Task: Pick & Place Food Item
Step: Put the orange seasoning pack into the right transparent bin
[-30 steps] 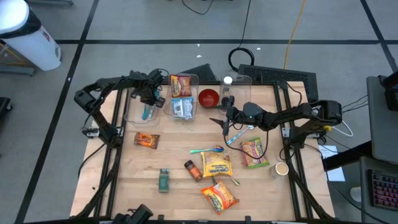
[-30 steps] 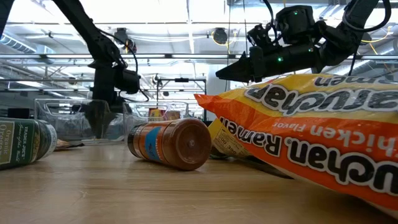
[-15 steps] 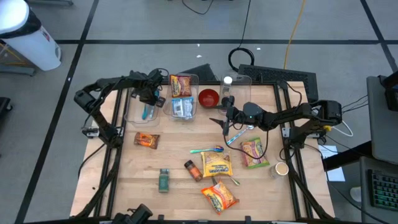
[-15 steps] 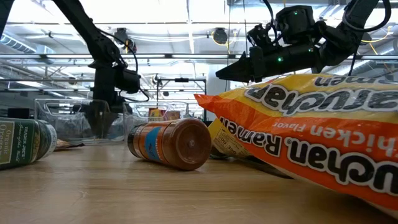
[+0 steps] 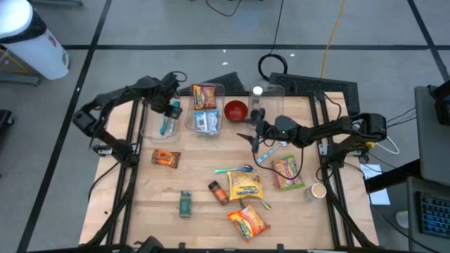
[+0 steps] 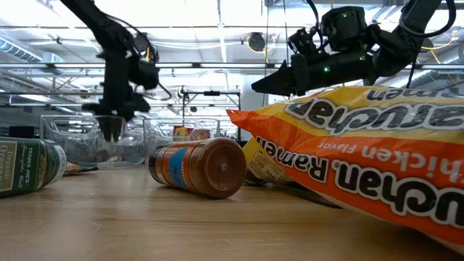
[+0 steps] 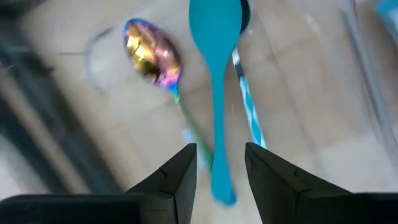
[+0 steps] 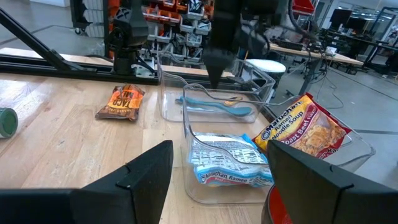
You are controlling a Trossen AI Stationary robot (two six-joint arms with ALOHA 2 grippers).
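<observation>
My left gripper (image 5: pixel 171 111) hangs open and empty with its fingertips inside the left clear bin (image 5: pixel 151 125); it also shows in the low view (image 6: pixel 110 133). In the left wrist view (image 7: pixel 221 180) it looks down on a teal spoon (image 7: pixel 215 74) and an iridescent spoon (image 7: pixel 153 55) lying on the bin's floor. My right gripper (image 5: pixel 252 138) waits open and empty above the table's middle. The middle bin (image 5: pixel 214 91) holds two ramen packets (image 5: pixel 204 95) (image 5: pixel 205 121). More ramen packets (image 5: pixel 244 186) (image 5: pixel 247 222) (image 5: pixel 287 172) and an orange snack packet (image 5: pixel 166 158) lie flat on the table.
A red bowl (image 5: pixel 235 110) and a third clear bin (image 5: pixel 267 95) stand at the far edge. Two spice jars (image 5: pixel 218 192) (image 5: pixel 185 203) lie on their sides near the front. Spoons (image 5: pixel 234 169) (image 5: pixel 267 154) lie mid-table. A small cup (image 5: pixel 318 190) stands at the right edge.
My left gripper has risen in the left bin, its fingertips still below the rim; the arm's elbow has swung toward the table's left. The spoons stay in the bin.
</observation>
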